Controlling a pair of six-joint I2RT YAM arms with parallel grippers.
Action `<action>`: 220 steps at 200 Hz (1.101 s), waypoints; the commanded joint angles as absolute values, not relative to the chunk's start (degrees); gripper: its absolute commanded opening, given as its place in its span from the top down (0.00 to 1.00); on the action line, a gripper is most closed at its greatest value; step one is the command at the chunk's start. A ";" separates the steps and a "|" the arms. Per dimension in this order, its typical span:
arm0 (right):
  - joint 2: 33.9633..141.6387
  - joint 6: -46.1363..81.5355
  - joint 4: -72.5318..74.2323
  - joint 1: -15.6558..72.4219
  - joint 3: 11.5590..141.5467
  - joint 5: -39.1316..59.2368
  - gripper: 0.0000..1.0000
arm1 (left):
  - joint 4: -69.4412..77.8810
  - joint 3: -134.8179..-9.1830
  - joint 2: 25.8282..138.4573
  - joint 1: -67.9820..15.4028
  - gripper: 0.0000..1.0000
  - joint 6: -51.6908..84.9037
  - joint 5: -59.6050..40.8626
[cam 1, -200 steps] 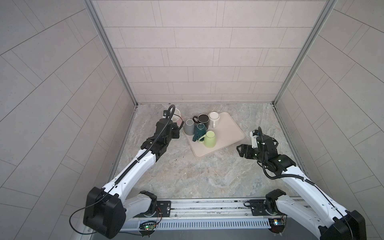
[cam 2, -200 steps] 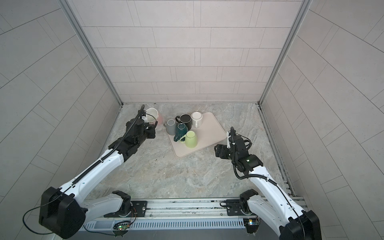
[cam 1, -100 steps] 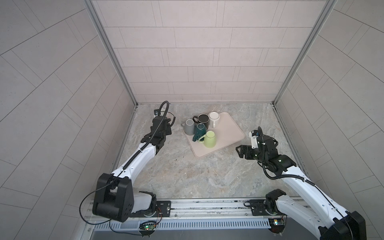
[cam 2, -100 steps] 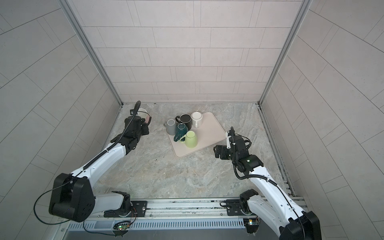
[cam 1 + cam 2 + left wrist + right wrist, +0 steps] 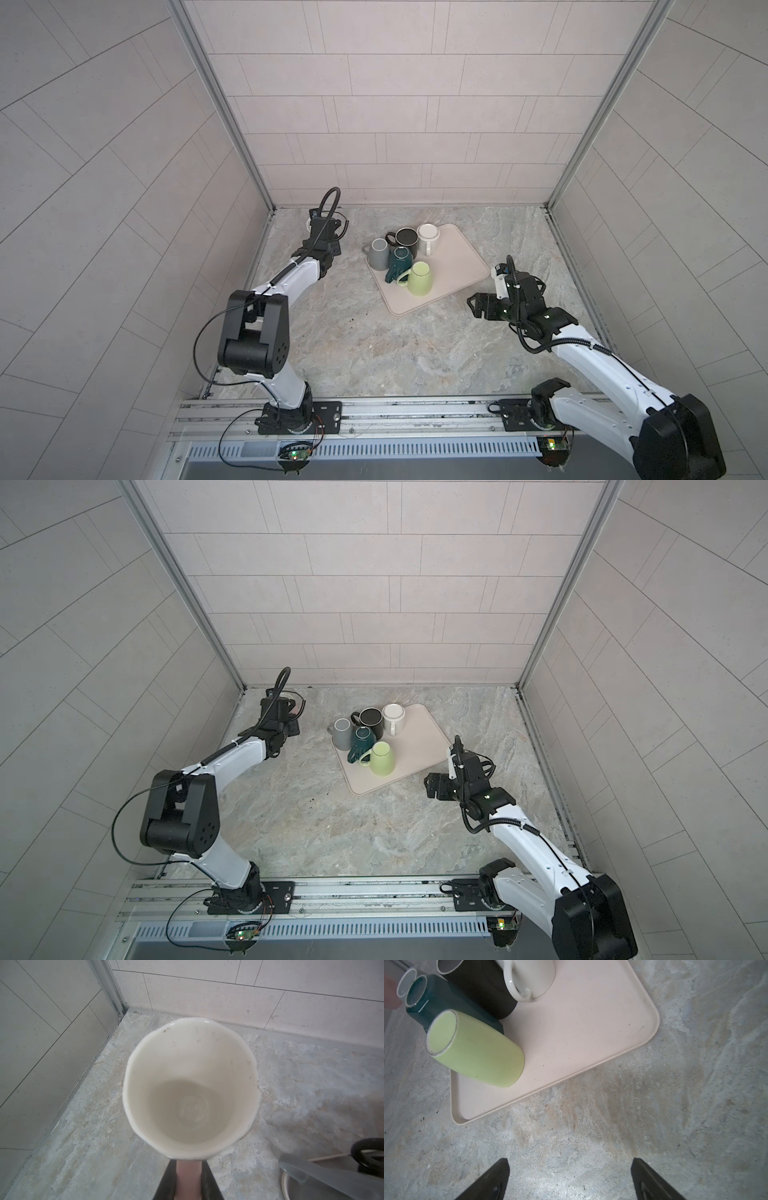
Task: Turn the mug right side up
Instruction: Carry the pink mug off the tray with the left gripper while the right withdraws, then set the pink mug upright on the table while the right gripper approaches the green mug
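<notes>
Beige tray (image 5: 457, 266), five mugs (image 5: 419, 279); pink mug (image 5: 191, 1084) apart

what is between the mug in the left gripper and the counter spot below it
Nothing visible does. The left gripper is shut on the pink mug, mouth up, with bare counter all around it; the tray sits apart to the side.

The left pincer (image 5: 188, 1169) grips a cream mug (image 5: 190, 1088), mouth visible.

No legible text, labels or numbers
</notes>
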State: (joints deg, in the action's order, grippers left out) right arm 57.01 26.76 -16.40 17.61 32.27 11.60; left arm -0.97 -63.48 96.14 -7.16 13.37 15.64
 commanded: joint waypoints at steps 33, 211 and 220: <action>56.56 25.56 -14.82 18.10 30.97 10.36 0.07 | 2.14 -69.51 101.46 -5.14 1.00 13.77 14.60; 62.04 27.16 -18.58 18.58 35.08 10.67 0.09 | -0.13 -64.53 92.56 -6.27 0.00 17.69 12.63; 62.13 27.35 -18.37 19.00 35.08 10.64 0.10 | -0.68 -63.96 91.18 -6.78 0.00 18.51 12.77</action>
State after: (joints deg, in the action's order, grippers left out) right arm 62.04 26.59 -16.97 18.11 34.09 11.14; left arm 1.21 -65.49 94.94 -5.80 16.99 11.86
